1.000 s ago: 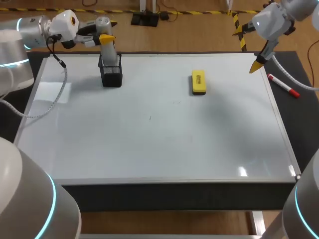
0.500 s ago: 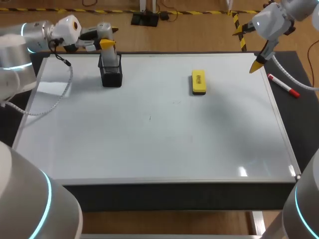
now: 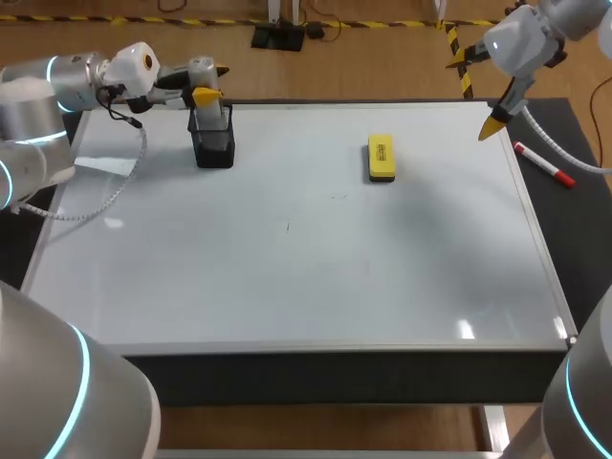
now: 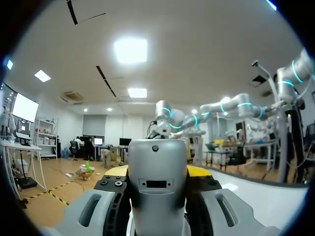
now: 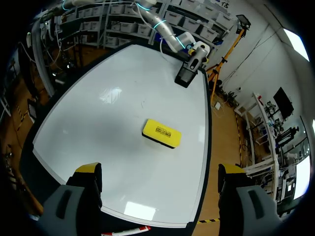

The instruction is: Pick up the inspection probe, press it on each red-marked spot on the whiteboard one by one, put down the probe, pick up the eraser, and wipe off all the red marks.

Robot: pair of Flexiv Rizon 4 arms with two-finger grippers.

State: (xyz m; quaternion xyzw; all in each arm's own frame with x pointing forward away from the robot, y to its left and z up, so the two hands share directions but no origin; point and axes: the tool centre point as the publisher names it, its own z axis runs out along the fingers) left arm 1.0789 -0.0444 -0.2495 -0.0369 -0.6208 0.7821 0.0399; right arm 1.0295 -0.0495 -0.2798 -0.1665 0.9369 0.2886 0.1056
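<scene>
1. The yellow eraser lies flat on the whiteboard, its long side running away from me.
2. My right gripper hangs wide open near the far right corner, holding nothing.
3. My left gripper squeezes the grey probe from both sides. It has sunk lower, so the probe sits deeper in the black holder. I think the pressing is done.
4. The probe stands straight up, its tip hidden in the holder.

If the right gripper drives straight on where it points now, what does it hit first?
Most likely the bare whiteboard: the yellow eraser lies farther off, and nothing is in between. Depth is unclear.
</scene>
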